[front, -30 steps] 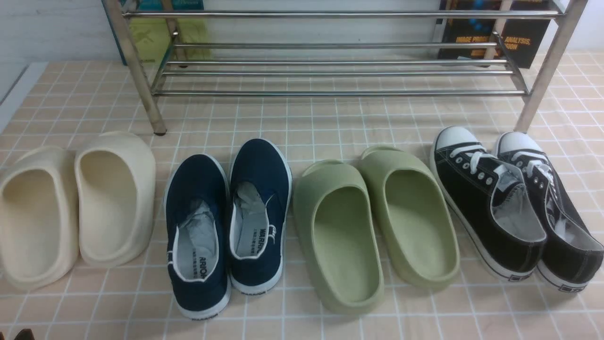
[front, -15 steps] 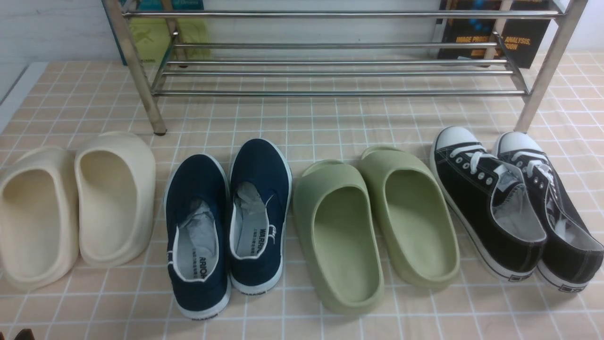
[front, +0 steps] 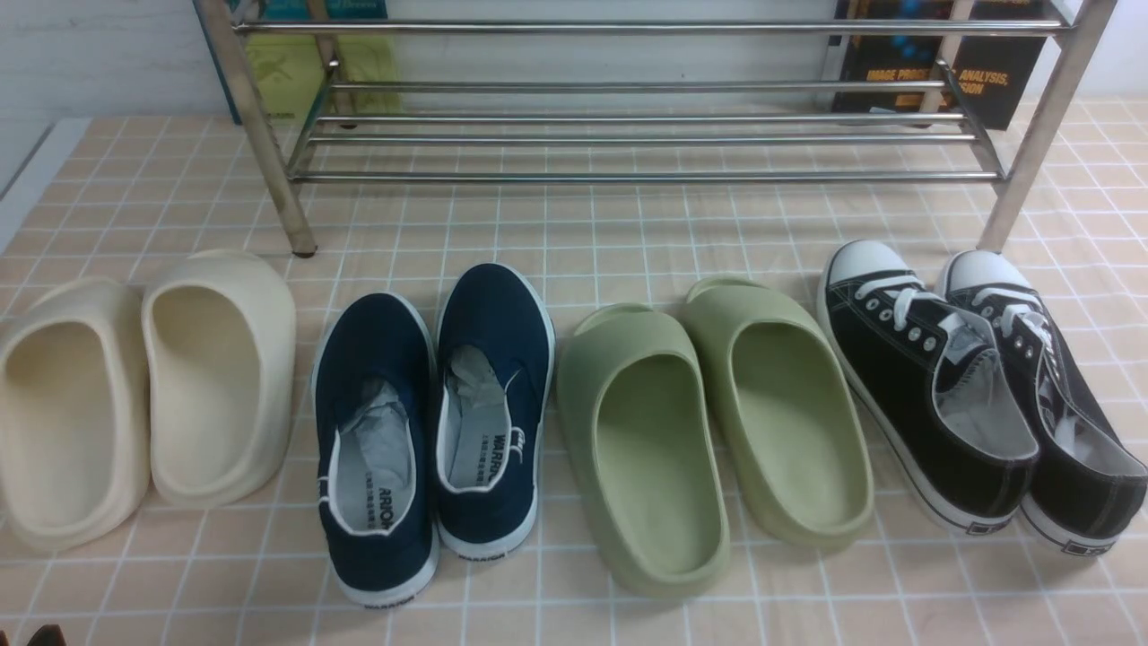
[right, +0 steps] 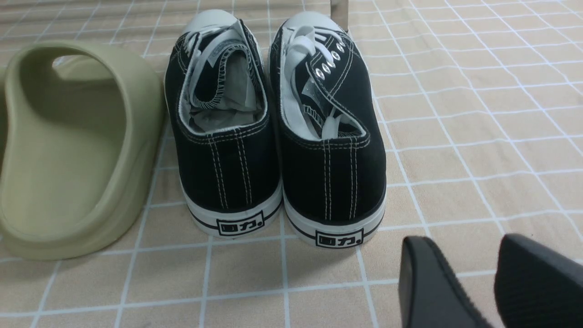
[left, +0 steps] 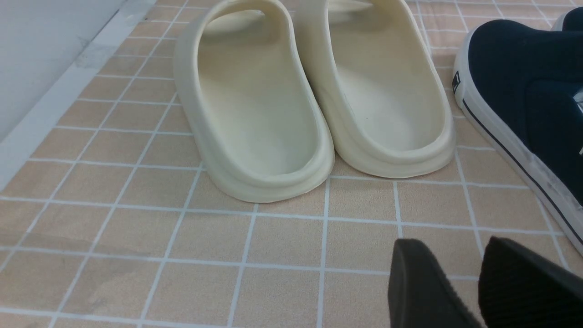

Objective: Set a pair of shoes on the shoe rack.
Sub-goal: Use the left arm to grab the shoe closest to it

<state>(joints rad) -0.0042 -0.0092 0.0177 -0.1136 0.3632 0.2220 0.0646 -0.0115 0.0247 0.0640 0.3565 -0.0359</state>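
The pair of shoes, two navy slip-ons with white soles (front: 372, 345) (front: 498, 314), stands side by side on the tiled cloth, toes towards the shoe rack (front: 628, 177). The rack is a wide, low frame of silver tubes at the back, with nothing on its bars. In the left wrist view, one navy shoe (left: 524, 77) shows at the edge, and my left gripper (left: 453, 246) hovers open over bare tiles beside it, on my side of the cream slides. My right gripper (right: 462, 243) is open too, over tiles just behind the black sneakers' heels. Neither gripper touches anything.
Cream slides (front: 143, 386) lie left of the navy shoes, green slides (front: 708, 422) lie right of them, and black lace-up sneakers (front: 969, 386) sit at the far right. Books (front: 978, 63) lean behind the rack. The cloth's white border (front: 27, 179) runs along the left.
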